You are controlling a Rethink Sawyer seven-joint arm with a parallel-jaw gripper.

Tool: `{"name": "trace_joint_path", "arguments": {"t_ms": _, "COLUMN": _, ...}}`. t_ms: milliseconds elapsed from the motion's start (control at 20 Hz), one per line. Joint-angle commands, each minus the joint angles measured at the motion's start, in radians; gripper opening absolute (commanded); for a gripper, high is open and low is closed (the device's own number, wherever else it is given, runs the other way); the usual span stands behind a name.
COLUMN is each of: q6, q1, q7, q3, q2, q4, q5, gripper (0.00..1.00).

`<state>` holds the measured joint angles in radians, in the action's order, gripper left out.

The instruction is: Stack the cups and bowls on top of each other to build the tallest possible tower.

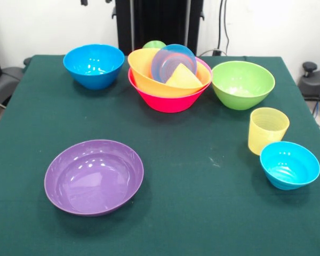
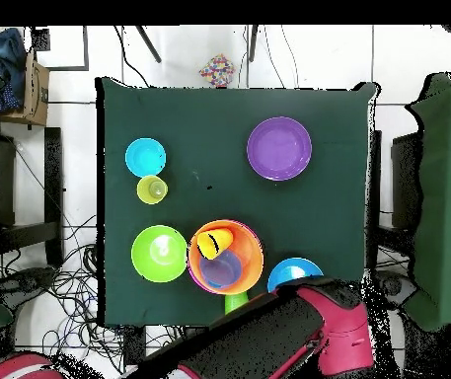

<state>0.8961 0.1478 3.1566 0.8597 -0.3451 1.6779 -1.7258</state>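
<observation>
The tower is a large orange bowl [image 1: 145, 74] nested in the pink bowl [image 1: 165, 101], at the table's far middle. Inside it a small blue bowl [image 1: 173, 60] stands tilted and the yellow-orange cup [image 1: 182, 78] lies on its side. The green cup [image 1: 154, 45] stands just behind the pile. A medium blue bowl [image 1: 93, 65] is to its left and a green bowl [image 1: 242, 84] to its right. The pale yellow cup [image 1: 267, 130] and another small blue bowl [image 1: 289, 164] are near right. The purple bowl [image 1: 94, 176] is near left. Only the gripper's fingertips show, at the top edge of the front view.
The robot's red and black arm [image 2: 298, 336] lies drawn back over the table's base-side edge in the overhead view, next to the medium blue bowl [image 2: 293, 272] and the green cup [image 2: 235, 299]. The black pedestal [image 1: 159, 24] stands behind the table.
</observation>
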Motion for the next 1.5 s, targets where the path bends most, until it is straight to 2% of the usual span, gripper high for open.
{"name": "trace_joint_path", "arguments": {"t_ms": 50, "q6": -0.138, "q1": -0.025, "q7": -0.355, "q3": -0.23, "q2": 0.003, "q4": 0.072, "q5": 0.083, "gripper": 1.0}}
{"name": "trace_joint_path", "arguments": {"t_ms": 350, "q6": -0.152, "q1": -0.033, "q7": -0.37, "q3": -0.249, "q2": -0.002, "q4": 0.088, "q5": 0.088, "gripper": 1.0}}
{"name": "trace_joint_path", "arguments": {"t_ms": 900, "q6": -0.215, "q1": -0.086, "q7": -0.503, "q3": -0.315, "q2": -0.004, "q4": 0.122, "q5": 0.149, "gripper": 1.0}}
{"name": "trace_joint_path", "arguments": {"t_ms": 1100, "q6": -0.215, "q1": -0.097, "q7": -0.522, "q3": -0.328, "q2": -0.006, "q4": 0.126, "q5": 0.157, "gripper": 1.0}}
{"name": "trace_joint_path", "arguments": {"t_ms": 1500, "q6": -0.248, "q1": -0.17, "q7": -0.715, "q3": -0.374, "q2": 0.022, "q4": 0.142, "q5": 0.247, "gripper": 1.0}}
